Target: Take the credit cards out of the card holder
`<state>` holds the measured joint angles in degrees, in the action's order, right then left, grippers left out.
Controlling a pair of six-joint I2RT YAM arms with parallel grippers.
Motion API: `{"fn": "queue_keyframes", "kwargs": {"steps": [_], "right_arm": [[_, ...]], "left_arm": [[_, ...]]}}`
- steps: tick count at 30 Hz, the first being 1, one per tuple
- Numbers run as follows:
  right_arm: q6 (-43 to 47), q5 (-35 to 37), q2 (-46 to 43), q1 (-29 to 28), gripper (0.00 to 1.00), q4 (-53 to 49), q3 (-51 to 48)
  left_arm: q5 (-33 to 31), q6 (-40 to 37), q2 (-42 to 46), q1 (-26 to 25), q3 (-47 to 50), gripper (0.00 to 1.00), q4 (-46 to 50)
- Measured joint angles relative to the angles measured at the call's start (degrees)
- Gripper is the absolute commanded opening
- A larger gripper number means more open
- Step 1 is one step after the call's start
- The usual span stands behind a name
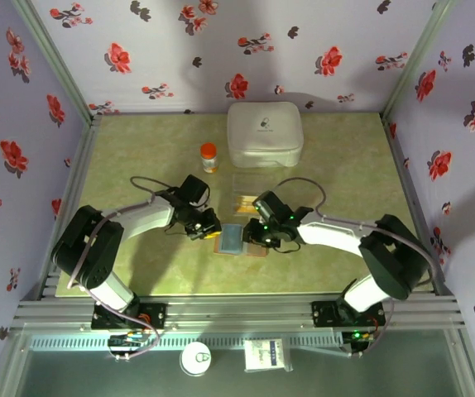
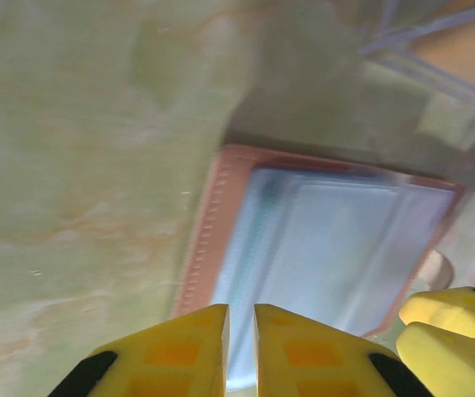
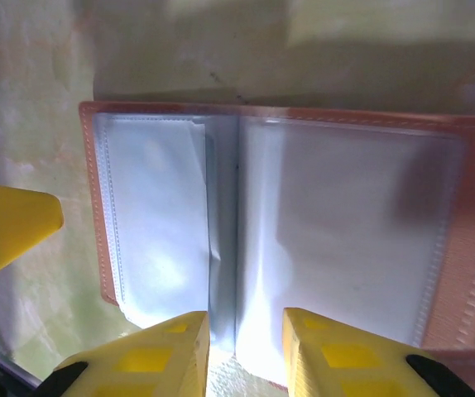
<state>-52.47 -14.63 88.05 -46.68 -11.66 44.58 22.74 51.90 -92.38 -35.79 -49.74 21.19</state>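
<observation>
The left gripper (image 2: pixel 240 310), fingers nearly together, overlaps the holder (image 2: pixel 320 240); grip unclear. The right gripper (image 3: pixel 244 318), part-open, straddles its fold. Can't tell whether any cards sit in the sleeves.

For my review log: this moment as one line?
card holder open flat | left gripper nearly shut at its edge | right gripper part-open over its middle

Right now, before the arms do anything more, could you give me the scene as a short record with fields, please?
card holder: lies open and flat on the table, between the two grippers
left gripper: jaws nearly closed, at the holder's edge
right gripper: jaws apart, astride the holder's middle fold
credit cards: cannot tell whether any sit in the pockets
behind: white case, with an orange-capped bottle to its left
</observation>
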Motion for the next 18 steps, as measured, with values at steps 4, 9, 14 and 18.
{"fn": "queue_keyframes", "kwargs": {"steps": [4, 9, 14, 18], "right_arm": [[-0.1, 0.1, 2.8, -0.5, 0.28, -0.7, 1.7], [1.0, 2.0, 2.9, -1.4, 0.29, -5.0, 6.5], [1.4, 2.1, 1.8, -2.6, 0.29, -6.1, 9.1], [1.4, 1.9, 2.0, -3.0, 0.29, -6.3, 8.9]], "left_arm": [[0.1, 0.0, 0.0, 0.2, 1.9, 0.11, -1.2], [0.5, 0.0, 0.0, 0.2, 2.7, 0.11, -2.4], [0.9, 0.0, 0.0, 0.2, 2.7, 0.10, -3.8], [1.3, 0.0, -0.1, 0.2, 2.7, 0.09, -4.5]]}}
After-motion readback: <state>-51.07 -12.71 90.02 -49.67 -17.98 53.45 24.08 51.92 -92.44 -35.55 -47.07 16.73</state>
